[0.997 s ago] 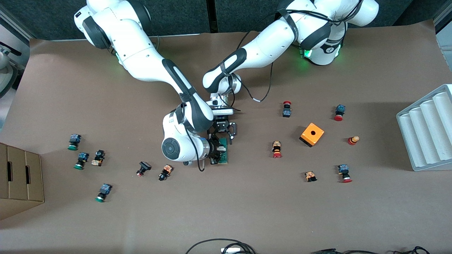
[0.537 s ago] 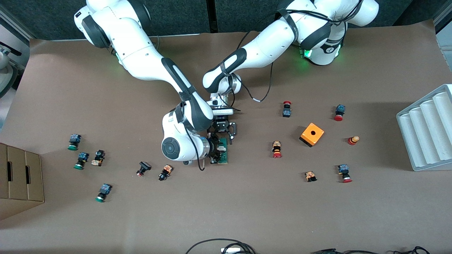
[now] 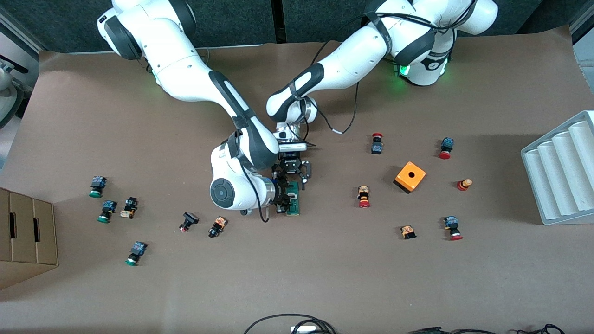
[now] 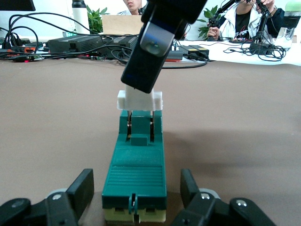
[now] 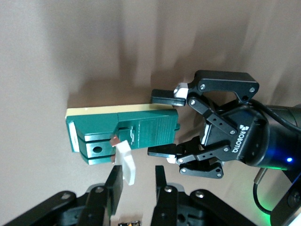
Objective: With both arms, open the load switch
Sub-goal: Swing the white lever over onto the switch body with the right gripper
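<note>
One narrow dark-green rectangular load switch (image 3: 294,199) lies flat near the middle of the brown-paper-covered table (image 3: 325,278), with a cream strip along one long side. A small white lever (image 4: 139,100) stands up at the end nearer the front camera.

The left gripper (image 3: 293,184) is open around the end of the switch nearer the robots' bases, one black finger (image 5: 162,96) on each side of it. The right gripper (image 5: 136,181) comes in from the right arm's side of the switch and has its fingertips part open near the white lever.

An orange plastic cube with a round hole (image 3: 410,176) sits toward the left arm's end. Small red- and green-capped push-buttons (image 3: 364,196) lie scattered about both ends.
</note>
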Tool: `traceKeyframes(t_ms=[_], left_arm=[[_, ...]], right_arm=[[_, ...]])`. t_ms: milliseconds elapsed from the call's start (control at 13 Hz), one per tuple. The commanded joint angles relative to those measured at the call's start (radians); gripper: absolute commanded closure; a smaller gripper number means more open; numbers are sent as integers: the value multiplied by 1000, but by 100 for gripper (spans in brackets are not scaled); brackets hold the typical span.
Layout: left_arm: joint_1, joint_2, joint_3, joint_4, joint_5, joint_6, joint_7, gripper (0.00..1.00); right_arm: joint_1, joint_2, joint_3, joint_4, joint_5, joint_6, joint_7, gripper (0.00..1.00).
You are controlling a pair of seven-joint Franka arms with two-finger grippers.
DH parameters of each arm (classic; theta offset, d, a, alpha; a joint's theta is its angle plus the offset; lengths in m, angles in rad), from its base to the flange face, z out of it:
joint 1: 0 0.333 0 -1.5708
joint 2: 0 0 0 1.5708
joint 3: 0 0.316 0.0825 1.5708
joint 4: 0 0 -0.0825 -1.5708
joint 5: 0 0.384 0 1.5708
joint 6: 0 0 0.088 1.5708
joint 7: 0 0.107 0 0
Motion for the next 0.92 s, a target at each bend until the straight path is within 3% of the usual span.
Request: traceKeyframes(t_ms=[0, 384, 844], left_arm=[[-16, -2, 11, -3, 19, -18, -26, 18], [-16, -2, 11, -3, 17, -18, -26, 18], [-16, -2, 11, -5, 19, -18, -25, 18]], right_arm=[[3, -27, 1, -31, -21, -2, 15, 65], [14, -27, 3, -34, -23, 9, 15, 78], [24, -21, 4, -45, -40, 29, 13, 78]])
